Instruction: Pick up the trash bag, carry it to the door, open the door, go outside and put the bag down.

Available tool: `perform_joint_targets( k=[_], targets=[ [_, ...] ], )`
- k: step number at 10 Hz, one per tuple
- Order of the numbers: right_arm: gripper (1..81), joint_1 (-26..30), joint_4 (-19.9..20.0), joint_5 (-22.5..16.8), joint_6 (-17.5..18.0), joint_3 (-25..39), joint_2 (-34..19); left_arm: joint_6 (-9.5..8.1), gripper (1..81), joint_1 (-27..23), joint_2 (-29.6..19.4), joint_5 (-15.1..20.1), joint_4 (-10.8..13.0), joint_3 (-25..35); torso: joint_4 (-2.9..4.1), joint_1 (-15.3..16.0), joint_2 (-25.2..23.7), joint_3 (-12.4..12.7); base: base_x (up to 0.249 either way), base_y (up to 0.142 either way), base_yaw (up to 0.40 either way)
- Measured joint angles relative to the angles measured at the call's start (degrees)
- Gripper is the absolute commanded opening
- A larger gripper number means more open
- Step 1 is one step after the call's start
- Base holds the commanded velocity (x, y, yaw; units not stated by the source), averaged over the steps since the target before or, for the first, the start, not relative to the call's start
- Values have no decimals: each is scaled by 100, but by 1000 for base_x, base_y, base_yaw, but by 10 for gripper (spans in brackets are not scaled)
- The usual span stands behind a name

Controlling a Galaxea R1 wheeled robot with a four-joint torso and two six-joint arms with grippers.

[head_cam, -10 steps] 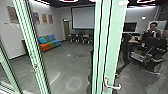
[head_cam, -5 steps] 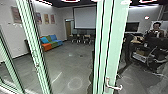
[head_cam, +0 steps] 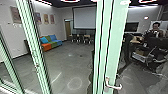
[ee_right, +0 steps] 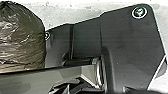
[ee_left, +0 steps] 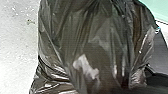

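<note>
The black trash bag (ee_left: 100, 37) hangs close to the camera in the left wrist view, its folds drawn together toward my left gripper, which is shut on it. Part of the same bag (ee_right: 22, 37) shows in the right wrist view, beside the robot's dark base plate. In the head view, a pale green door frame (head_cam: 118, 37) stands upright just right of the middle, with a metal lever handle (head_cam: 112, 85) low on it. I cannot tell whether the door is ajar.
Another green frame post (head_cam: 33, 47) rises at the left. Beyond the frames are a colourful sofa (head_cam: 51, 42), chairs (head_cam: 80, 38) and a projection screen (head_cam: 84, 18). A person (head_cam: 155, 31) is at the right, behind dark equipment (head_cam: 150, 52).
The head camera's view has hardly shifted, so the door frames and the room stand about where they did a second ago.
</note>
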Motion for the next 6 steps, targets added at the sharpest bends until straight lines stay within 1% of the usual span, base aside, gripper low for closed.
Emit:
perform_joint_targets(
  k=[3, 6],
  targets=[
    [811, 0, 11, 52, 0, 129, -78, -15, 10, 0, -5, 0, -7, 4, 0, 0, 0, 0, 0, 0, 0],
    [811, -1, 18, 66, 2, 772, -425, -15, 10, 0, -27, 4, -11, 15, 0, 0, 0, 0, 0, 0, 0]
  ],
)
